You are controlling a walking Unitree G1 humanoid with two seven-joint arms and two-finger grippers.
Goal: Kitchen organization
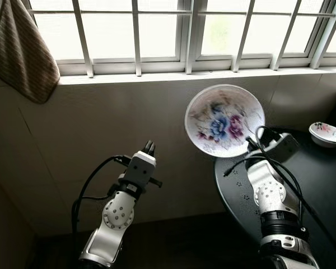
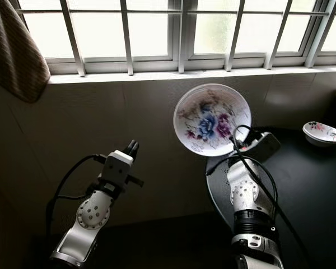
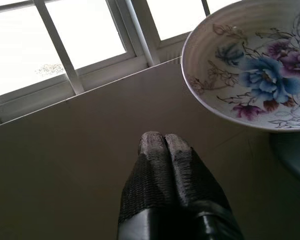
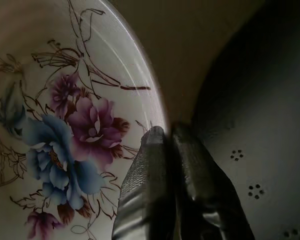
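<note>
The right gripper (image 1: 251,141) pinches the rim of a white bowl (image 1: 224,120) with blue and purple flowers. The bowl is tipped up in the air, over the curved edge of the dark surface (image 1: 325,185). A small flowered dish (image 1: 328,134) sits near the far edge. The left gripper (image 1: 150,148) is lifted by the wall, its fingers (image 3: 162,165) pressed together, holding nothing.

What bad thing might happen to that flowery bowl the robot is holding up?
The right gripper pinches the flowery bowl only by its rim, tilted on edge in the air, so it might slip and break. It hangs over the edge of the dark table, so it might miss the table and fall further. The left gripper, shut, is off to the side, not under the bowl to catch it.
</note>
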